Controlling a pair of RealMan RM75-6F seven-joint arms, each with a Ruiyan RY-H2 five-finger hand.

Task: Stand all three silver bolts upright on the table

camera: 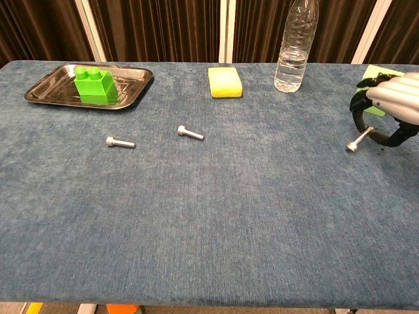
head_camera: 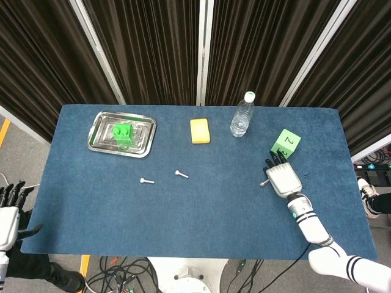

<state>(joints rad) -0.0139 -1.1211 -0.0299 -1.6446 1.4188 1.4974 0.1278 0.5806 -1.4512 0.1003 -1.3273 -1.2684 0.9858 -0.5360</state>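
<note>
Two silver bolts lie flat on the blue table: one left of centre, another just right of it. My right hand pinches the third bolt at the right side and holds it tilted, head down near the cloth. My left hand hangs off the table's left edge, fingers spread, holding nothing.
A steel tray with a green block stands at the back left. A yellow sponge, a water bottle and a green numbered cube stand along the back.
</note>
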